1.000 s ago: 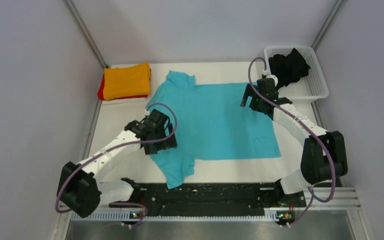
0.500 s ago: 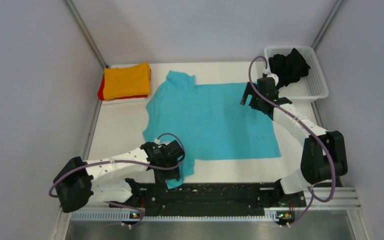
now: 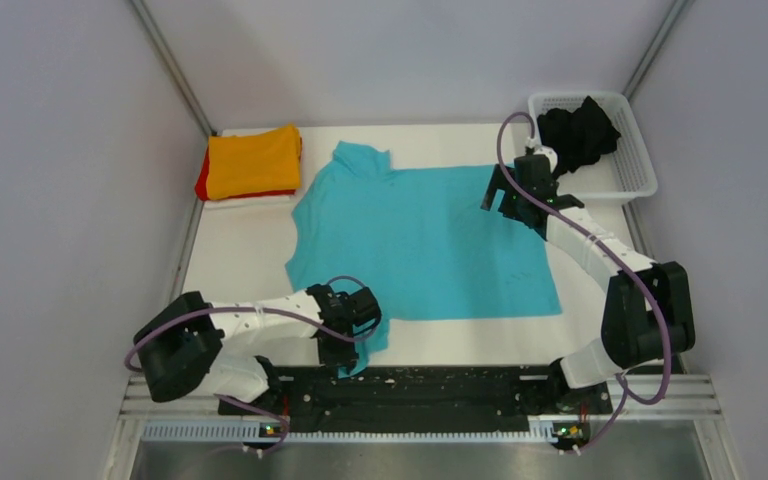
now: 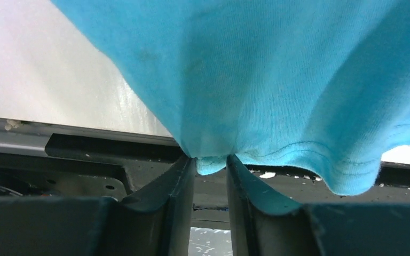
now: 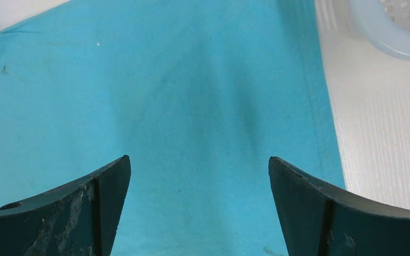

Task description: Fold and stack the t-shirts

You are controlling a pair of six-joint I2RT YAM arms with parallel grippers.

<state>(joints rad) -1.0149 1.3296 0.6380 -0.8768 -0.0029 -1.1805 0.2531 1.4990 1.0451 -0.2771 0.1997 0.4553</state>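
Two shirts stacked, the turquoise shirt (image 3: 430, 240) not yet folded, one more to go
We see the orange shirt (image 3: 253, 160) folded on the red shirt (image 3: 202, 186) at the table's (image 3: 240, 250) far left corner, and the black shirt (image 3: 578, 130) in the basket (image 3: 642, 172) at the far right. The left gripper (image 4: 211, 160), low at the near edge, pinches the turquoise sleeve hem; the right gripper (image 5: 198, 162) hovers wide open over the shirt's far right side

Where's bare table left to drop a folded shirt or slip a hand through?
Free: left strip of table between orange shirt and left arm; near strip between turquoise shirt and black rail; thin far strip behind it. Crowded: centre under that shirt, basket corner, near-left where left gripper pinches its sleeve.
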